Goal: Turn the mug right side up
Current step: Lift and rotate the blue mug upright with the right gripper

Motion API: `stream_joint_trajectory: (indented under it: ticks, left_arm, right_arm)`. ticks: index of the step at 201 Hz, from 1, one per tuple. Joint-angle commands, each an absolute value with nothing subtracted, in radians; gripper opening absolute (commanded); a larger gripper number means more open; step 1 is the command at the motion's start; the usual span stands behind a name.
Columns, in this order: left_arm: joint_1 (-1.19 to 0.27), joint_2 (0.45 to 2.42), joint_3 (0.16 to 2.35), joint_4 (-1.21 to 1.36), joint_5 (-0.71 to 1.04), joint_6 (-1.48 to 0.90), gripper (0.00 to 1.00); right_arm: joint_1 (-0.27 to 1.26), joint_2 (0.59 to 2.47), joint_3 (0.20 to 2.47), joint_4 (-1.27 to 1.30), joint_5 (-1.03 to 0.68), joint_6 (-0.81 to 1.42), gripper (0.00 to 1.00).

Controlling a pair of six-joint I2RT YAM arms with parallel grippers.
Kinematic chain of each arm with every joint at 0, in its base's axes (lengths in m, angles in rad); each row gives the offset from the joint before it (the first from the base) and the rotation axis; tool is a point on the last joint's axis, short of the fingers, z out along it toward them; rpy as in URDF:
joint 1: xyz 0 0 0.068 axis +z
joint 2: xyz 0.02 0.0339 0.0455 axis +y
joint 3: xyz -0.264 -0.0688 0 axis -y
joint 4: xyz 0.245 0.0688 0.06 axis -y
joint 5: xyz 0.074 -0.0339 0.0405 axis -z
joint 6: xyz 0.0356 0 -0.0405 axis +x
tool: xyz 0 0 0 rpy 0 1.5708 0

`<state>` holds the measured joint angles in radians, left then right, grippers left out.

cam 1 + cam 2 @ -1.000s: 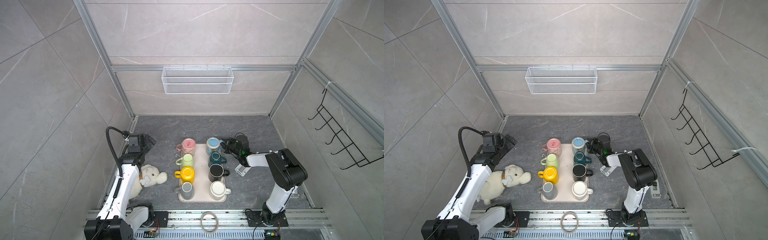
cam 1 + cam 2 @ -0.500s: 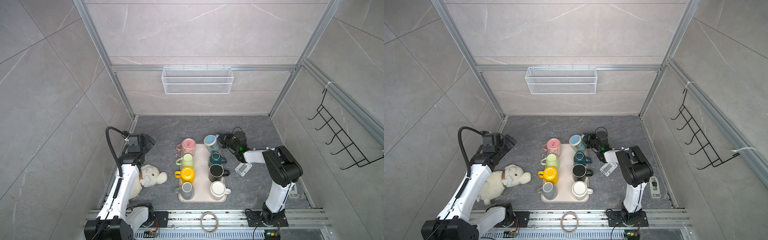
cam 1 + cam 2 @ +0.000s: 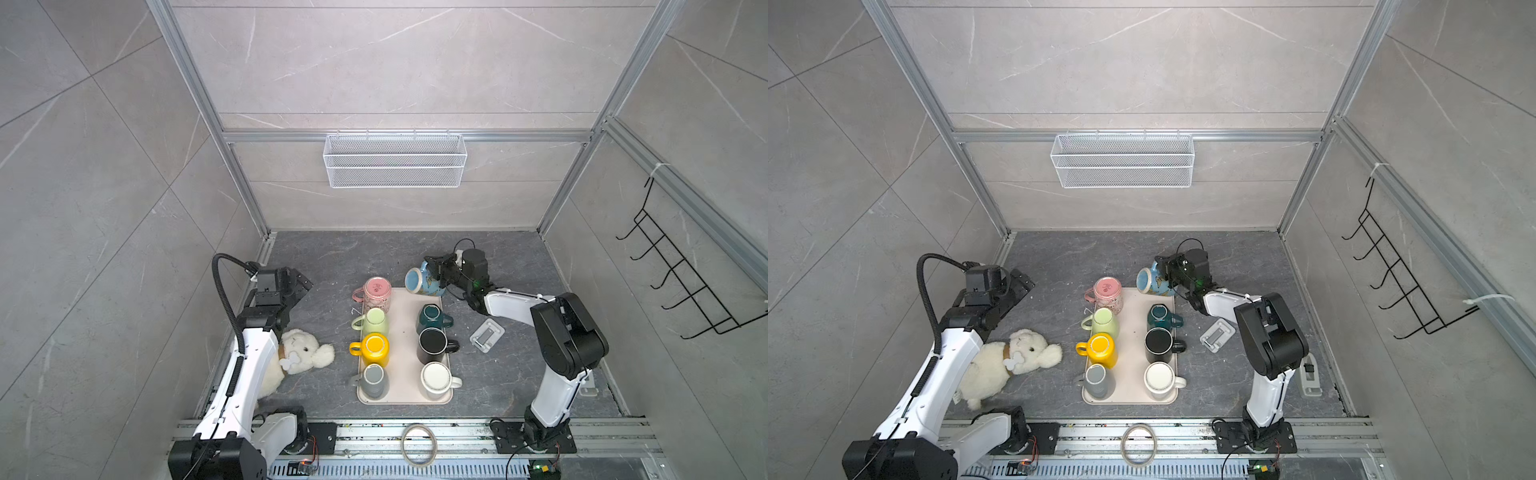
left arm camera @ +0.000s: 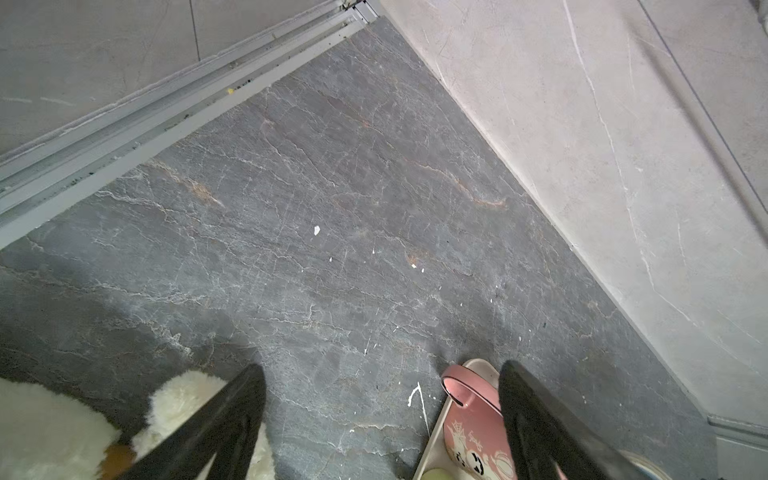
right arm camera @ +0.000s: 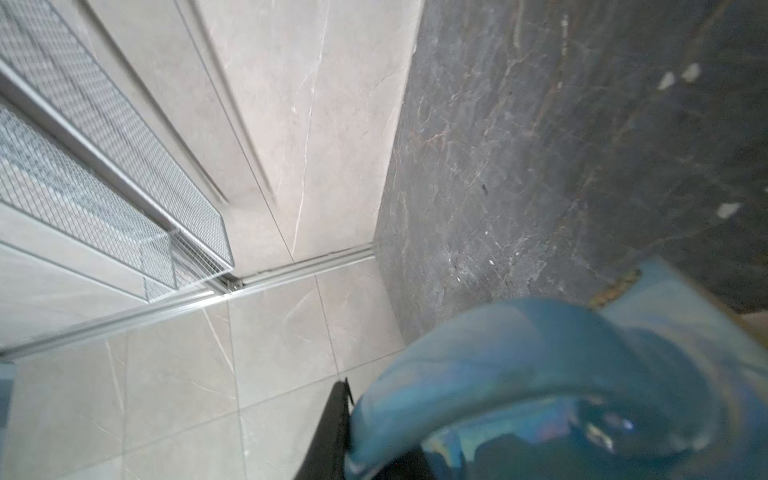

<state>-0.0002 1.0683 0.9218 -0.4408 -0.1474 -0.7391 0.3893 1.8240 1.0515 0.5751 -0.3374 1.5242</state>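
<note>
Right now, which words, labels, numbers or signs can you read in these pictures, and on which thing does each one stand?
pink mug: one cursive word beside a drawn web in the left wrist view, upside down, blurred and partly covered; not readable with certainty. In both top views, the small mark on its upturned base is too small to read.
blue mug: coloured pattern only, no text visible.
No other thing shows readable text.
</note>
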Motion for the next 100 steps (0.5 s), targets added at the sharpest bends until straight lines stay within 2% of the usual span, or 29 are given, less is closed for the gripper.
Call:
stream_joint_trajectory:
  ticks: [1, 21, 60, 100]
  left_arm:
    - [0.000, 1.052, 0.970, -0.421, -0.102, -0.696, 0.89]
    - [0.000, 1.055, 0.984, -0.418, -0.081, -0.671, 0.88]
    - [0.000, 1.069, 1.019, -0.394, -0.021, -0.630, 0.88]
    - [-0.001, 1.097, 1.083, -0.349, 0.149, -0.587, 0.85]
  right_arm:
    - [0.422, 1.680, 1.174, 0.450, -0.365, 1.215, 0.00]
    - [0.465, 1.610, 1.244, 0.248, -0.314, 0.972, 0.00]
    - [0.543, 1.535, 1.325, 0.025, -0.215, 0.662, 0.00]
    - [0.696, 1.486, 1.358, -0.128, 0.039, 0.324, 0.00]
